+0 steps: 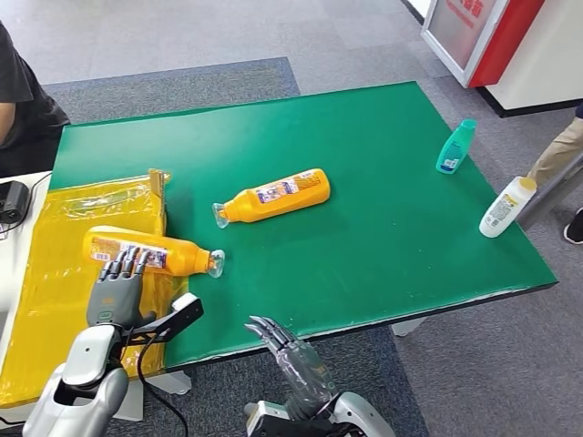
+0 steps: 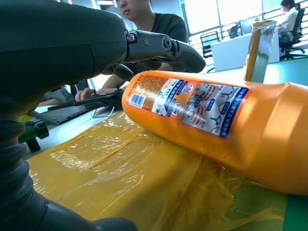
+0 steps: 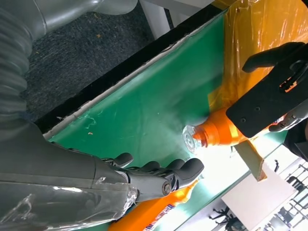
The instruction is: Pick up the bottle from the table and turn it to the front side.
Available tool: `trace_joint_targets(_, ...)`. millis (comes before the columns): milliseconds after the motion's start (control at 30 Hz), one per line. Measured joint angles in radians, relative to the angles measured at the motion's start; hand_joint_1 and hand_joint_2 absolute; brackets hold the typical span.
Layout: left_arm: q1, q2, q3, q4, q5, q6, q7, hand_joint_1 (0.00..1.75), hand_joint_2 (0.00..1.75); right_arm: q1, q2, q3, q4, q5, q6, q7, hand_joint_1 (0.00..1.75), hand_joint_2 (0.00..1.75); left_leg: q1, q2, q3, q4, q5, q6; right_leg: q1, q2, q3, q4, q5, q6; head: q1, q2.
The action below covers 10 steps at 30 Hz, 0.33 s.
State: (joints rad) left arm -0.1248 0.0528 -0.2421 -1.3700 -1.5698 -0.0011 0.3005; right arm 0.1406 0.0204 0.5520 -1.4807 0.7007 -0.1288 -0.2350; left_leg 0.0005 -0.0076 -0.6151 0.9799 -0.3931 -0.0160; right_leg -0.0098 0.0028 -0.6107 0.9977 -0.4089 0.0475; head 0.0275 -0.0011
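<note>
2 hands (image 1: 116, 293) (image 1: 292, 353) empty; bottle (image 1: 148, 251) lies flat

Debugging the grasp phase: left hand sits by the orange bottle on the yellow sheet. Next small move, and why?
Probably curl the left hand around the near orange bottle. Its fingers already reach the bottle's side, which lies flat on the yellow sheet, apparently ungripped. The right hand hangs off the table edge.

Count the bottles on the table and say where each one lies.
4. One orange bottle under the left hand on the yellow sheet, another orange bottle mid-table, a teal bottle and a white bottle at the right edge.
</note>
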Motion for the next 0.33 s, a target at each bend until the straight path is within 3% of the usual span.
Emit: trace_joint_targets(333,0.041,-0.036,0.043,-0.048,0.000,0.022,-0.074,0.00,1.75,0.005,-0.002,-0.002,-0.005,-0.005,-0.009,0.008,0.00,1.75,0.000,0.000,0.000,0.000,0.000,0.000,0.000,0.000,0.000,0.000,0.000,0.000,0.000,0.000)
